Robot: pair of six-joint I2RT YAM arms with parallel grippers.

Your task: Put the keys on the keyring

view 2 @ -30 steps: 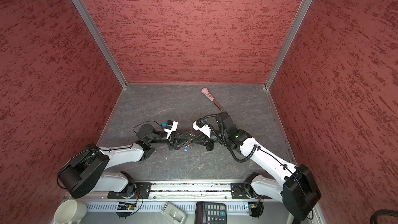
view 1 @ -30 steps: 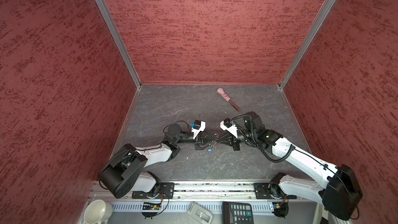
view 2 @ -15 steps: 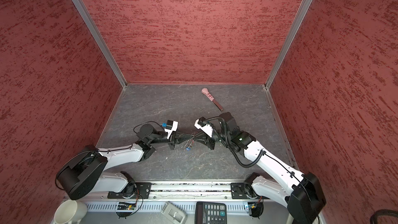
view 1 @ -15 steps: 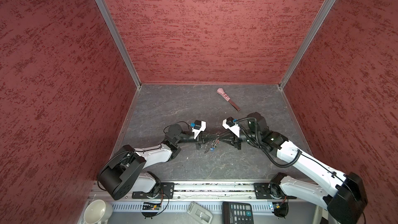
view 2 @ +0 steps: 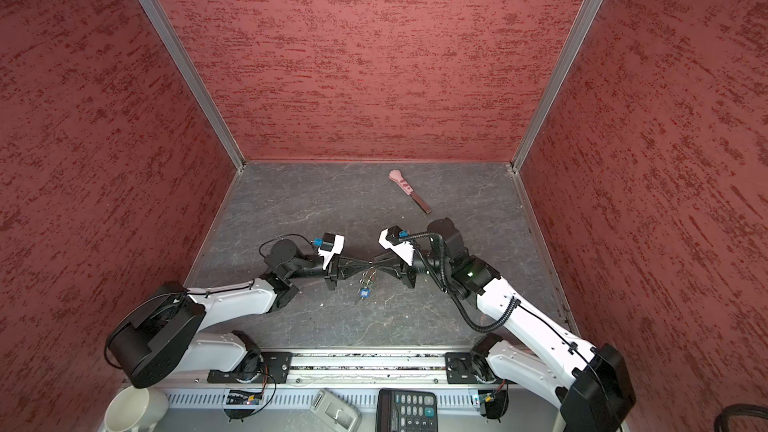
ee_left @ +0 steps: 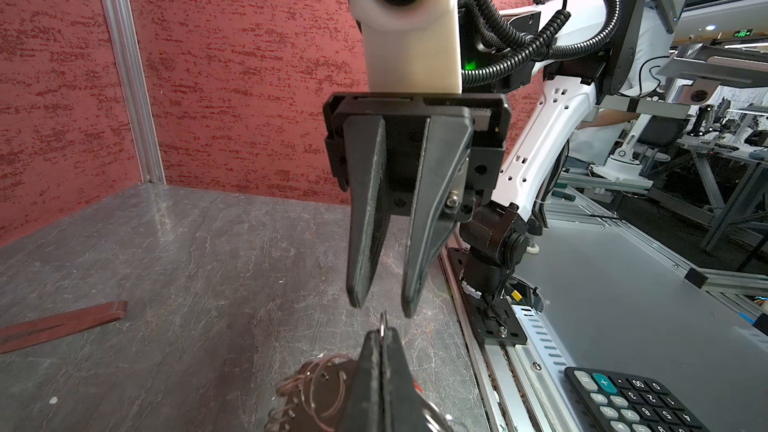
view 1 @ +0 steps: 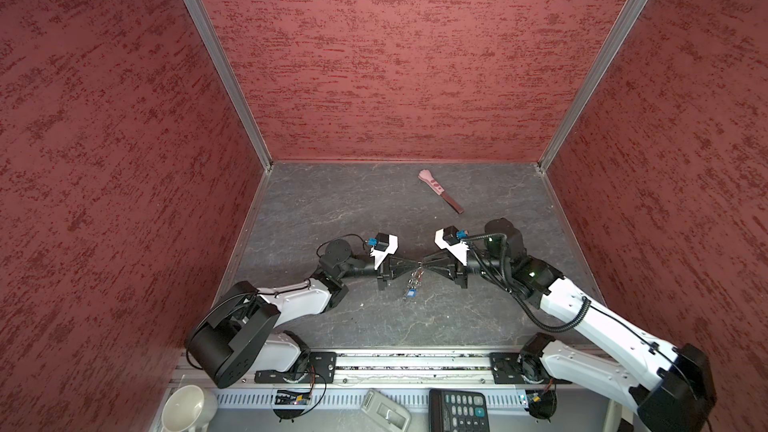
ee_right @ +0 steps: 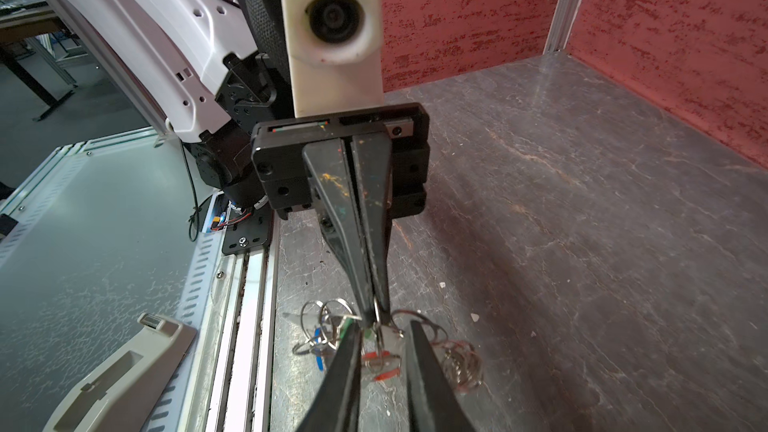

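1. Both arms reach well above the table (view 1: pixel 332 209), their tips nearly meeting at its middle.
2. The left pincer (ee_right: pixel 376 313) is clamped tight on a ring of the keyring (ee_left: pixel 324 388).
3. The right pincer (ee_left: pixel 380 309) is slightly parted and grips nothing.
4. The keys (ee_right: pixel 382 361) bunch beneath the tips.

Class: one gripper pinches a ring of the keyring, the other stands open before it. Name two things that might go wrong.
The left gripper holds only a thin ring of the keyring at its tips; a tug might free it and drop the keys.
The right gripper, open tip to tip with it, might catch the wrong loop in the tangle.
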